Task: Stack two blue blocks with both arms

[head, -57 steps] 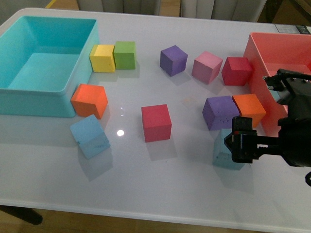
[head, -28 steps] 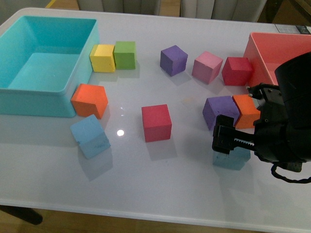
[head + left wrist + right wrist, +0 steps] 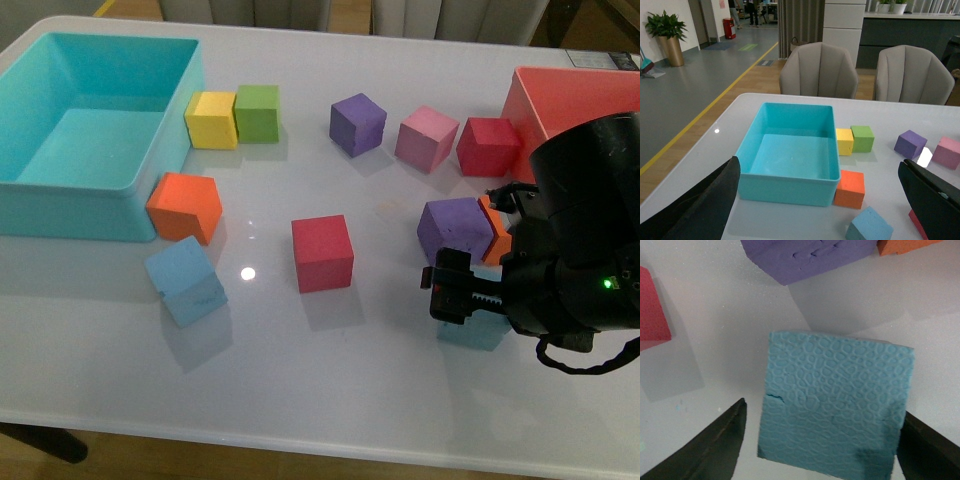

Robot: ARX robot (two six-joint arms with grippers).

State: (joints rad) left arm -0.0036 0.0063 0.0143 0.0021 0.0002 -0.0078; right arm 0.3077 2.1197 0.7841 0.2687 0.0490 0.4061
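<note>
"Where is the right arm (image 3: pixel 585 235)?"

"Low over the nearer blue block (image 3: pixel 475 335), close to the worktop's (image 3: pixel 330 400) near edge, towards its right edge. The right fingers (image 3: pixel 715 445) stand wide apart, one on each side of that block, gripping nothing."

"And the other blue block (image 3: pixel 185 283)?"

"Towards the left edge, lying free, just in front of an orange cube (image 3: pixel 184 207) beside the turquoise bin (image 3: pixel 60 215) in the far left corner."

"The left fingers (image 3: pixel 700 210)?"

"Spread wide as well, and empty."
</note>
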